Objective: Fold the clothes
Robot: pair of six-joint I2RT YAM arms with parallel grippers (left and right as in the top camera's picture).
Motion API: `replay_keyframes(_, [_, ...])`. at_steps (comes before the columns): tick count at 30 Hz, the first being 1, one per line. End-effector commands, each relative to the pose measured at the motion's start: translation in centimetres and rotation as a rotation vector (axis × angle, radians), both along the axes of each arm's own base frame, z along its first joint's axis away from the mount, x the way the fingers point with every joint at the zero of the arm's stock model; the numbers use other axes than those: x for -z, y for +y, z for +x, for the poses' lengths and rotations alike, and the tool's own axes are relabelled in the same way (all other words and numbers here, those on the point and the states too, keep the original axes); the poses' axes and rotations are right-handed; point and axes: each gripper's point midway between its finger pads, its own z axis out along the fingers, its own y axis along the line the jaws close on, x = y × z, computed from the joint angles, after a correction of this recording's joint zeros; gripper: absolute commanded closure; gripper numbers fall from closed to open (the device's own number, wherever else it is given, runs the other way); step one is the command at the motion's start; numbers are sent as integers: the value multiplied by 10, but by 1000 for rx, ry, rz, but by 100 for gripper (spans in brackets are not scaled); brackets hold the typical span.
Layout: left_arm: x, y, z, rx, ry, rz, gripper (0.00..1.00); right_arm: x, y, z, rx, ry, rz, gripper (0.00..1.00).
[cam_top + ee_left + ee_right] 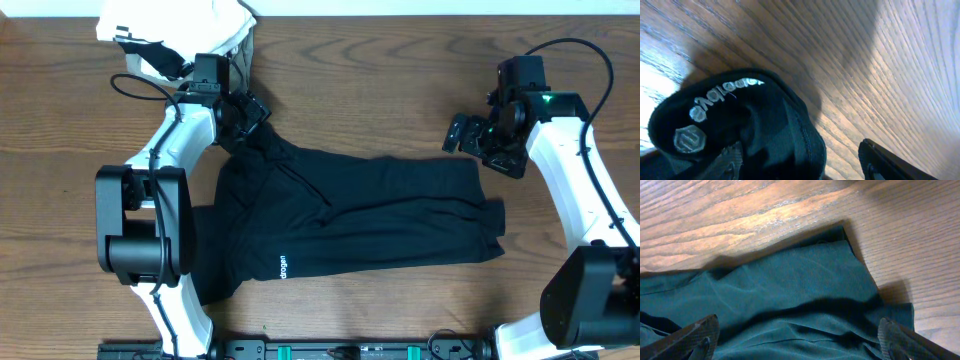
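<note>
Black garment (350, 215), one, left hand (248, 113) part open at its left edge, right hand (463, 135) spread

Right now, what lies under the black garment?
The wooden table shows around the black garment, so it lies on that. Anything else beneath is covered by the cloth and cannot be seen.

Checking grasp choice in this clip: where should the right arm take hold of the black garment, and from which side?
Probably the far right corner of the black garment. It lies flat, both edges exposed against the table, close to the open right gripper. Come down from above, with the fingers pinching across the top edge.
</note>
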Motion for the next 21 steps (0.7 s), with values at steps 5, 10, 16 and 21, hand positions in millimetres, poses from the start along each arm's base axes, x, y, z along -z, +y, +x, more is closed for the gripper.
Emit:
replay_keyframes(5, [2, 8, 6, -29, -6, 50, 24, 1, 2, 1, -5, 6, -9, 1])
replay_keyframes(10, [5, 8, 8, -30, -9, 51, 31, 1, 2, 1, -5, 6, -9, 1])
replay_keyframes(16, [16, 4, 8, -20, 8, 32, 31, 2, 1, 1, -3, 3, -17, 1])
replay_keyframes(21, [20, 4, 9, -20, 8, 32, 39, 2, 1, 1, -4, 3, -17, 1])
